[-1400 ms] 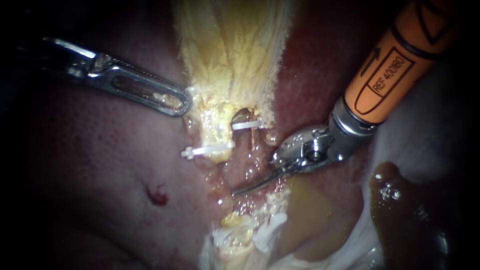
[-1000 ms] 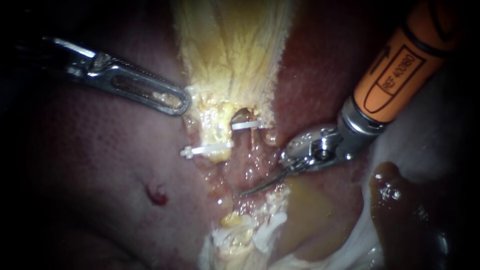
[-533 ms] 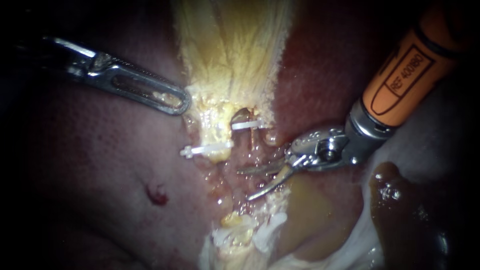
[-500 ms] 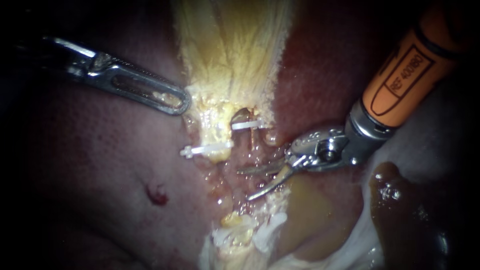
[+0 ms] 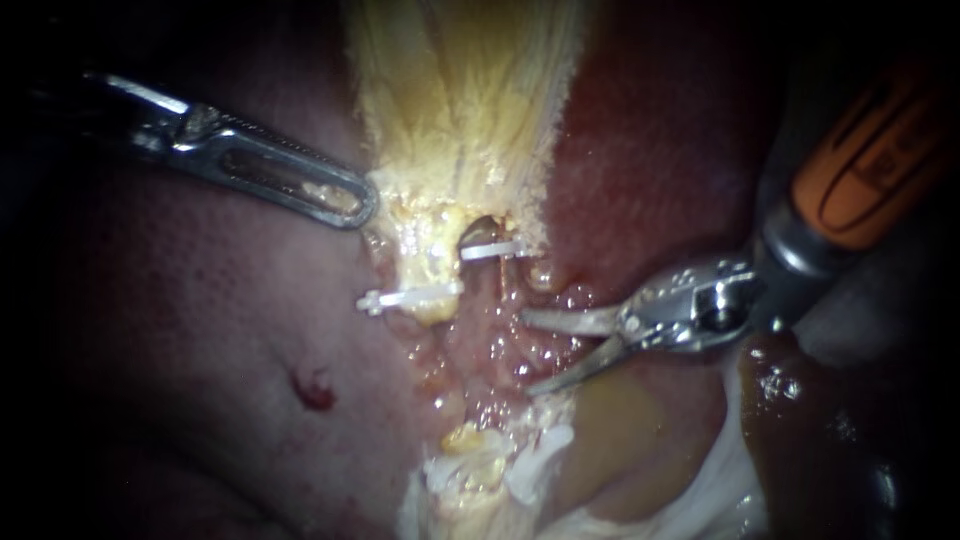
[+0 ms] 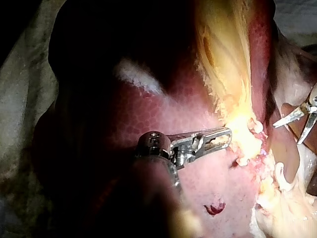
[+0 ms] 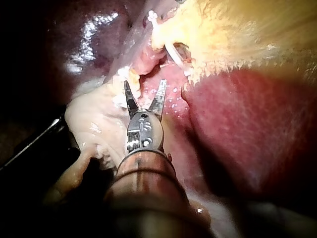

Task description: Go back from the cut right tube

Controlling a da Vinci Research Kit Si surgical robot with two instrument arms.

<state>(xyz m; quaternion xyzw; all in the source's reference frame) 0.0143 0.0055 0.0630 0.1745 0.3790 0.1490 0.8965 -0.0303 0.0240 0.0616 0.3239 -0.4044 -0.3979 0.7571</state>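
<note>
Open-jawed right instrument (image 5: pixel 527 352) lies just clear of the clipped right tube (image 5: pixel 487 230).

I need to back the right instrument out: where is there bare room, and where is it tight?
Bare liver lies between the yellow tissue and the right instrument, more below the left instrument. Tight: two clips just ahead of the open blades.

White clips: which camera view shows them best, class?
The endoscope view: both white clips lie side-on, full length, well lit. The right wrist view shows them partly, ahead of the right instrument. The left wrist view loses them in glare.
</note>
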